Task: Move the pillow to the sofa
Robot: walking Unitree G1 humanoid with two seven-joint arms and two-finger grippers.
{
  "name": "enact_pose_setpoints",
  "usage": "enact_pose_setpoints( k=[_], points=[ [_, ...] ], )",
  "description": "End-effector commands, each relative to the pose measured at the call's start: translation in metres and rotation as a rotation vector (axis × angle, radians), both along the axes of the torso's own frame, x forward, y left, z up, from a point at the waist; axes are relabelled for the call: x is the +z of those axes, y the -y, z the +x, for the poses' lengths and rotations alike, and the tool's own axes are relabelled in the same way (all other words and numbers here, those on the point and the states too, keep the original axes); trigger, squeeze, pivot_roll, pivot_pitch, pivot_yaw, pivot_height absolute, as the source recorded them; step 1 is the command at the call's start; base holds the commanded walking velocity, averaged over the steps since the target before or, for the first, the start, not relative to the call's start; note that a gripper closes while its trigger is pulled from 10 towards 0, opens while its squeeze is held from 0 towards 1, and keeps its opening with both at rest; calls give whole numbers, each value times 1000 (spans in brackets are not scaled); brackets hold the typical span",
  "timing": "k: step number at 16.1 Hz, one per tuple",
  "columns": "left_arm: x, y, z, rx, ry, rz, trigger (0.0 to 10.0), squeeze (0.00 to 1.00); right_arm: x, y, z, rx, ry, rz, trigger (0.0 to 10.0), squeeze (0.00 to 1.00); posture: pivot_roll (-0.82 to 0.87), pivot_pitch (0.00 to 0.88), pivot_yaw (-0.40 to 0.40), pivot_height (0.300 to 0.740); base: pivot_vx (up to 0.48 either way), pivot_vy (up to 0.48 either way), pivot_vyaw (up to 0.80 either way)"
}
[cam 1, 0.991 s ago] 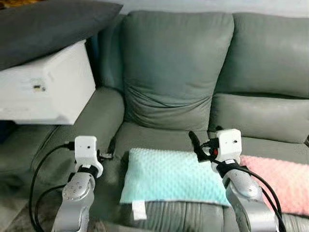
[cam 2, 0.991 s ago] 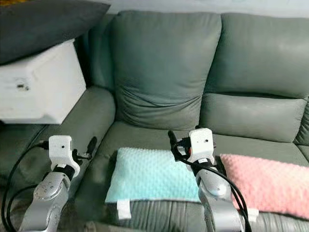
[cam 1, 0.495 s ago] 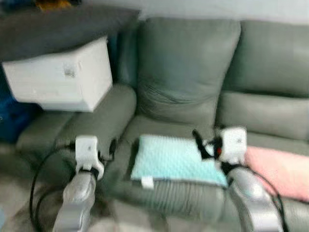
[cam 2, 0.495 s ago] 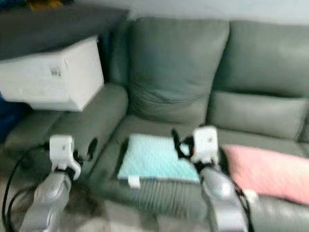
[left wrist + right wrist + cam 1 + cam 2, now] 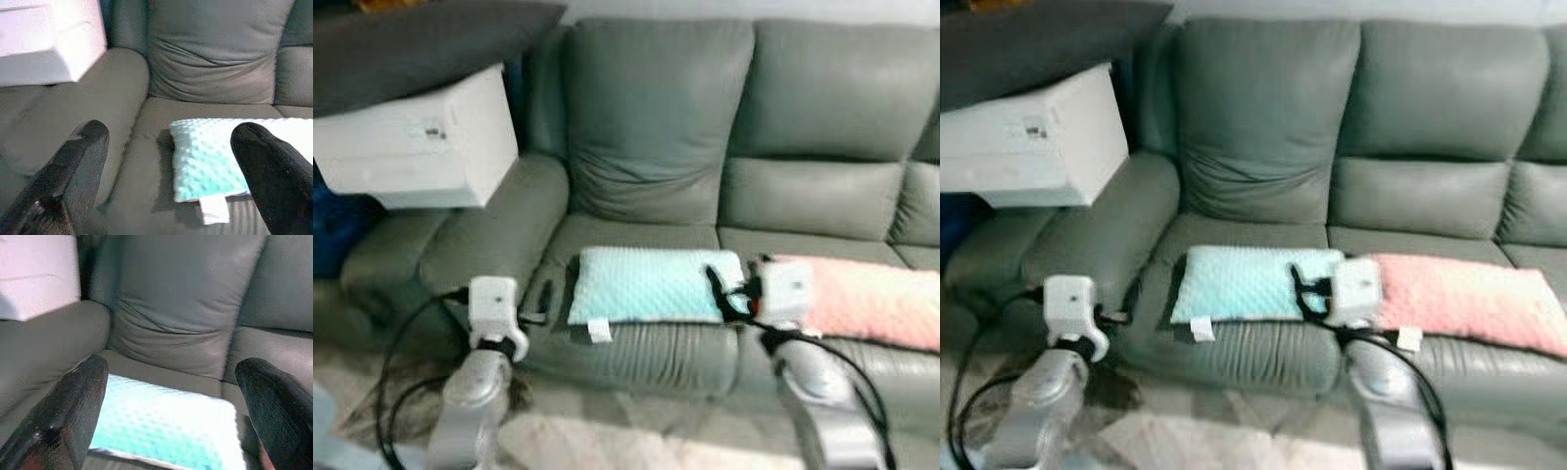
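Pillow [image 5: 651, 285] — pale blue, dimpled fabric — lies flat on the sofa [image 5: 651, 127] seat cushion, near the front edge, with a white tag [image 5: 599, 331] hanging over that edge. Nothing grips it. A pink pillow [image 5: 1464, 300] lies flat on the next seat cushion to the robot's right, just beside the blue one; from the eye views I cannot tell whether the two touch.

Left tool [image 5: 166, 171]: fingers spread wide, empty, held in front of the sofa near the armrest [image 5: 489, 240], pointing toward the seat. In its wrist view the blue pillow's corner and tag sit between the two fingers [image 5: 73, 166], well beyond them.

Right tool [image 5: 171, 406]: fingers apart, empty, raised in front of the seat edge at the gap between the two pillows. Its wrist view looks over the blue pillow toward the backrest.

White box [image 5: 421, 142] rests on the armrest end of the sofa at the robot's left — a dark grey cushion [image 5: 421, 44] lies on top of it. Eye views slightly blurred.
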State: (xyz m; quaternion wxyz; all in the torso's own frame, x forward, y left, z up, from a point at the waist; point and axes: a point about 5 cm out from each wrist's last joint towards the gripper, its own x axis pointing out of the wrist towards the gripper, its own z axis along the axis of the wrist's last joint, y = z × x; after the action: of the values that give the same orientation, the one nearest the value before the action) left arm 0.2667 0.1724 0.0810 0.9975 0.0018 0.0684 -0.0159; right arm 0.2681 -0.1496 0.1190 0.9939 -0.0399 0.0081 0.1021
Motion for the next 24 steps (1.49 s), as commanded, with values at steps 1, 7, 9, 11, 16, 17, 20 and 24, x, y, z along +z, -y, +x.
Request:
enact_pose_setpoints(
  k=[1, 7, 9, 11, 16, 17, 20, 24],
  points=[
    [0, 1, 0, 3, -3, -4, 10000, 0, 1, 3, 0, -6, 1, -7, 10000, 0, -124, 0, 39, 740, -270, 0, 0],
    [-1, 1, -1, -1, -9, -4, 10000, 0, 1, 3, 0, -6, -4, -7, 10000, 0, -125, 0, 38, 740, -273, 0, 0],
    [-1, 1, -1, 0, -10, -5, 10000, 0, 0, 3, 0, -4, -6, -8, 10000, 0, -125, 0, 38, 740, -272, 0, 0],
    [-1, 2, -1, 0, -11, -5, 10000, 0, 0, 3, -1, -4, -9, -8, 10000, 0, -126, 0, 36, 740, -274, 0, 0],
    [-2, 3, -1, 0, -14, -9, 10000, 0, 0, 4, 0, -2, -11, -11, 10000, 0, -128, 0, 32, 740, -277, 0, 0],
    [-2, 3, 0, -1, -13, -10, 10000, 0, 0, 4, 0, -1, -12, -12, 10000, 0, -129, 0, 31, 740, -266, 0, 0],
    [-2, 4, 1, -4, -8, -12, 10000, 0, 0, 5, 0, 0, -15, -16, 10000, 0, -132, 0, 28, 740, -115, 0, 0],
    [-3, 4, 3, 3, -9, -8, 10000, 0, 1, 6, 1, 1, -11, -15, 10000, 0, -138, 0, 25, 740, 0, 0, 0]
  ],
)
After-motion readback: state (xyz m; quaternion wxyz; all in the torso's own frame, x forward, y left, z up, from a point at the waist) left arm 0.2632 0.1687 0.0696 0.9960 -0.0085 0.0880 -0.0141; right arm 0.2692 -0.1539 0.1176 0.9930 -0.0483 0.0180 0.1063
